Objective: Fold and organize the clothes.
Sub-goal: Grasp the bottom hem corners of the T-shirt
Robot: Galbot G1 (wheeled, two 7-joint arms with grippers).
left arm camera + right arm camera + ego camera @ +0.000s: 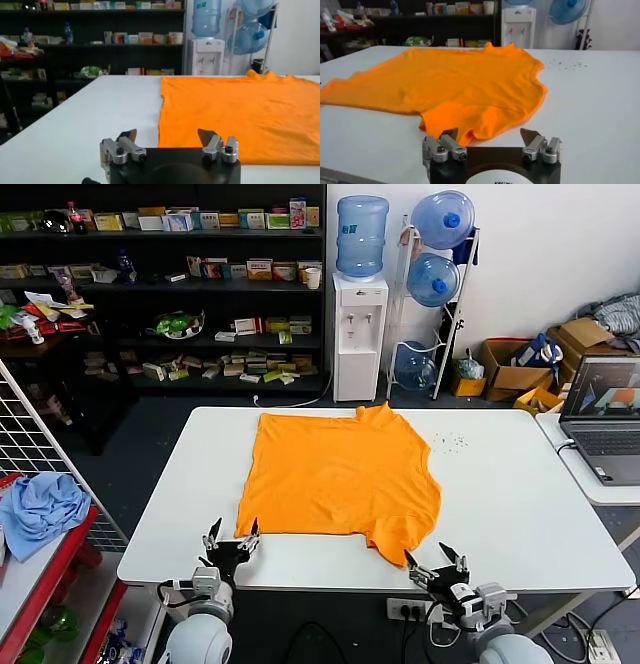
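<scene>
A white table [520, 514] stands in a storeroom, with dark shelves of boxed goods, a water dispenser [360, 334] and a rack of blue bottles behind it. At the near edge both grippers hover with their jaws spread wide and nothing between them. The left gripper [231, 539] sits just short of the shirt's near left corner; the right gripper [436, 561] sits just beside the sleeve that sticks out at the near right. The orange T-shirt [338, 479] lies flat in the middle of the table, neckline toward the right, its plain side up as far as can be seen.

The likely trouble comes from the thin fabric. A finger sliding under the hem may push it into a ridge rather than lift it, or pinch only one layer, so the fold drags crooked. The protruding sleeve could tuck under unevenly if the two grippers rise out of step. A laptop [605, 419] on the neighbouring table lies well apart.
</scene>
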